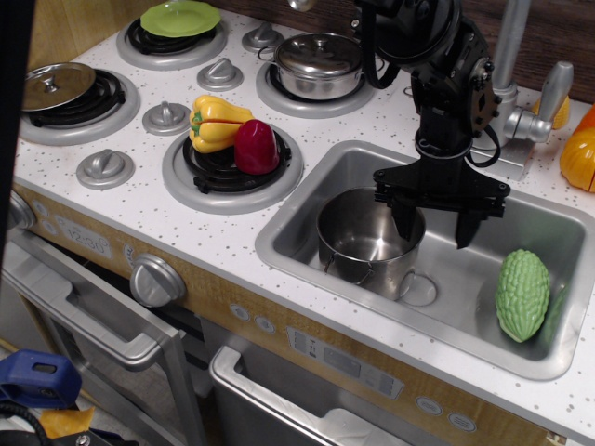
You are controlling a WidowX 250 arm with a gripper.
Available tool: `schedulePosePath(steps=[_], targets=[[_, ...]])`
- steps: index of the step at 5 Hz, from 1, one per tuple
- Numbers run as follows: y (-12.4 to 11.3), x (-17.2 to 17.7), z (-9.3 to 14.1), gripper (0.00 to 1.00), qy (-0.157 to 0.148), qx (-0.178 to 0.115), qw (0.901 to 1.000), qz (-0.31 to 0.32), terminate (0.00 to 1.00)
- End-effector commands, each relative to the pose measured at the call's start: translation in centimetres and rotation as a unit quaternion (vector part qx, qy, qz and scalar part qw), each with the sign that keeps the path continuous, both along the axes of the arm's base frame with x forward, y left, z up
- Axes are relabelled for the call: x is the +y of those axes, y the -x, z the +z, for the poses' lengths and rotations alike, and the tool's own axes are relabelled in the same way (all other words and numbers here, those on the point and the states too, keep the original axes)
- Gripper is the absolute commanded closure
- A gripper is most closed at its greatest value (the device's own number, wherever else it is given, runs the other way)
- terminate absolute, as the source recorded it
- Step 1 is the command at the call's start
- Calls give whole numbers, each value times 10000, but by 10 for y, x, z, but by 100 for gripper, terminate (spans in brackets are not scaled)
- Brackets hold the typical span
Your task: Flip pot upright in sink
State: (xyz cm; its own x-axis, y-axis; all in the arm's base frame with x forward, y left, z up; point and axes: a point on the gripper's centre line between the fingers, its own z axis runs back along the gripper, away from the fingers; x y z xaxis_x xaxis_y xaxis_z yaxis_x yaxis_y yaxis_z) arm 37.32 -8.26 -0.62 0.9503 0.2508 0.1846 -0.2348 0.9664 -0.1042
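The sink (483, 237) is holding the pot (364, 240) sitting upright at its left end, a green bumpy vegetable (522, 295) lying at its right, while the pincer (435, 223) is hanging spread wide and empty over the pot's right rim.

There is a single view. The camera stands high at the front of the toy kitchen, looking down and slightly toward the far wall. It sits at a middling distance, near enough that the table (139, 200) fills most of the frame. The burners lie at left and far left, the sink (548, 232) at right, the tap (507, 74) at the far right edge. Along the near edge the oven door (93, 321) and drawer front show.
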Motion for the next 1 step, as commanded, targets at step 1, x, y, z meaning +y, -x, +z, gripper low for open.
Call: schedulePosePath(steps=[1], targets=[[-9,-3,17,0,51,-264,9996,-7,100]])
